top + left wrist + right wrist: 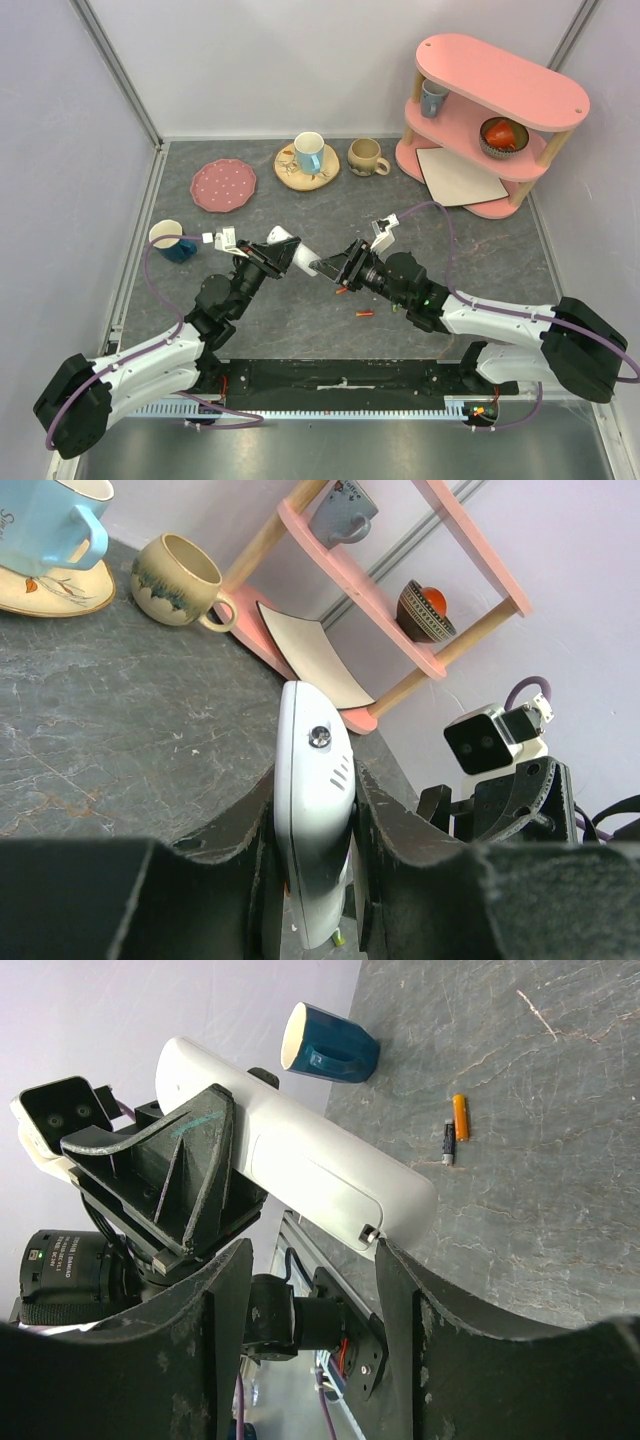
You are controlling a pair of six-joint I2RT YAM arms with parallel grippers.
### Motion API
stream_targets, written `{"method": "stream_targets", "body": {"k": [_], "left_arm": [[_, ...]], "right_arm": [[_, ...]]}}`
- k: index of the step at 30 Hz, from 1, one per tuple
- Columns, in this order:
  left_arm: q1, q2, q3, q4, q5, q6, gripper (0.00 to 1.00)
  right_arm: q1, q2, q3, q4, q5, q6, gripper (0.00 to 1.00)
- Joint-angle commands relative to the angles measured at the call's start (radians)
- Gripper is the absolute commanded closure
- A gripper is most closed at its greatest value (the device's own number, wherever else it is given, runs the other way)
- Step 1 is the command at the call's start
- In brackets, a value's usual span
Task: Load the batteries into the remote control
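Note:
My left gripper (pixel 272 260) is shut on the white remote control (pixel 292 246) and holds it above the table, its free end towards the right arm. In the left wrist view the remote (pixel 312 780) stands edge-on between the jaws, with a green battery tip (pixel 340 938) below it. My right gripper (pixel 335 268) is open just off the remote's end. In the right wrist view one fingertip (pixel 388 1255) touches the remote (pixel 310 1155) beside a small latch. An orange battery (pixel 460 1117) and a dark blue-purple one (pixel 449 1143) lie on the table. A red-orange battery (pixel 365 314) lies below the right gripper.
A dark blue mug (pixel 175 243) stands left of the left arm. A pink plate (pixel 223 185), a cup on a saucer (pixel 308 155) and a beige mug (pixel 366 157) stand at the back. A pink shelf (pixel 495 85) with a beige board (pixel 460 175) fills the back right.

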Motion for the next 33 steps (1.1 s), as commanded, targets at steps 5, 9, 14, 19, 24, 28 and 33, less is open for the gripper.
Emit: {"method": "stream_targets", "body": {"k": [5,9,14,19,24,28,33], "left_arm": [[-0.013,-0.002,-0.002,0.087,0.029,-0.025,0.98],[-0.015,-0.002,-0.009,0.103,0.045,-0.025,0.98],[-0.018,0.003,-0.013,0.122,0.060,-0.028,0.98],[-0.022,0.007,-0.017,0.140,0.069,-0.033,0.98],[-0.024,0.012,-0.017,0.149,0.081,-0.038,0.98],[-0.025,0.013,-0.014,0.154,0.089,-0.038,0.98],[-0.030,0.024,-0.013,0.168,0.104,-0.048,0.98]], "right_arm": [[-0.002,0.024,0.029,0.063,0.013,-0.004,0.40],[-0.002,0.025,0.029,0.071,0.014,0.000,0.40],[-0.002,0.027,0.035,0.072,0.016,-0.001,0.40],[-0.002,0.030,0.040,0.069,0.013,-0.004,0.41],[-0.004,0.038,0.042,0.071,0.011,-0.003,0.41],[-0.005,0.045,0.043,0.077,0.007,-0.001,0.41],[-0.010,0.065,0.043,0.114,-0.013,0.005,0.41]]}}
